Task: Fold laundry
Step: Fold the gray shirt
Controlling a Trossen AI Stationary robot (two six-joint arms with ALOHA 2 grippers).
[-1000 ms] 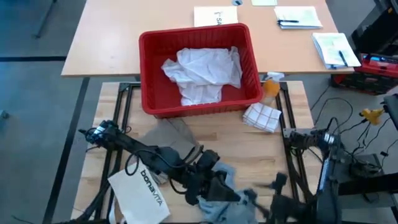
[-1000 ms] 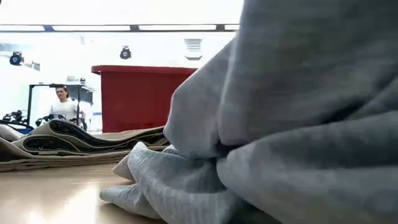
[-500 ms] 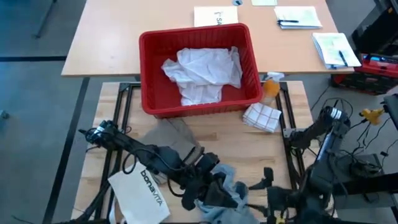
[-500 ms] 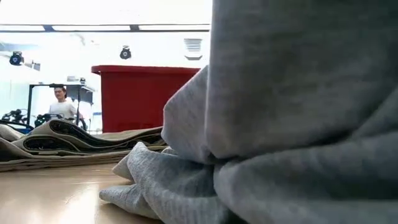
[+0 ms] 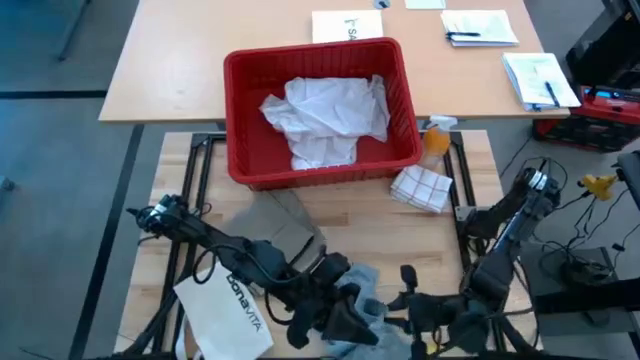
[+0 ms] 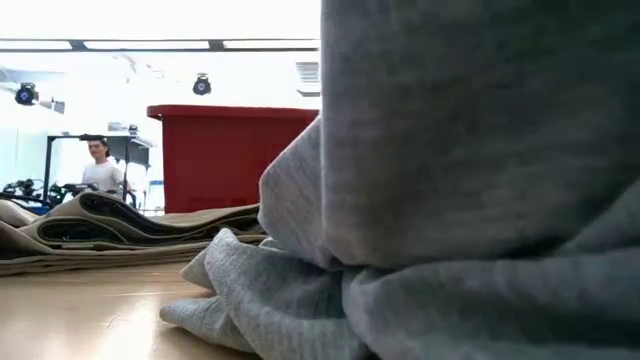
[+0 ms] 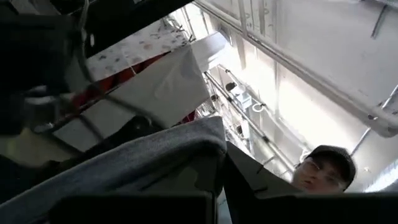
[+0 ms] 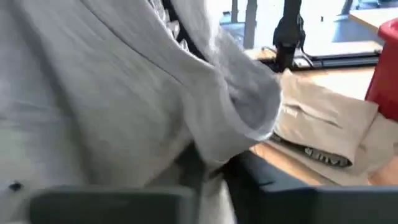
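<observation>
**Both grippers in the grey shirt at the table's near edge**

The crumpled soft grey T-shirt (image 5: 362, 305) lies at about 6 o'clock on the pale wooden table (image 5: 380, 225), right at its near edge and partly cut off by the high view. The left gripper (image 5: 340, 318) reaches in from 10 o'clock and the right gripper (image 5: 408, 300) from 4 o'clock; both are buried in the cloth. In the left wrist view grey fabric drapes over the dark fingers (image 7: 249, 177), which seem closed on a fold, though the contact itself is hidden. In the right wrist view a rolled hem of the shirt (image 8: 249, 106) hangs just over that arm's fingers (image 8: 261, 180); I cannot tell whether they are apart or together.

The flat khaki-tan garment (image 5: 285, 225) lies toward 9 o'clock, partly under the left arm, with the stiff white "bonavita" bag (image 5: 228, 312) beside it, overhanging the near-left edge. The crumpled white shirt (image 5: 325, 118) sits in the red plastic basket (image 5: 240, 85) at 12 o'clock. A folded checked cloth (image 5: 420, 187) and an orange spray bottle (image 5: 436, 138) stand at 2 o'clock. Bare wood lies open between the basket and the grey shirt.

The low view is mostly blocked by grey cloth; a person (image 6: 100, 170) shows far off.
</observation>
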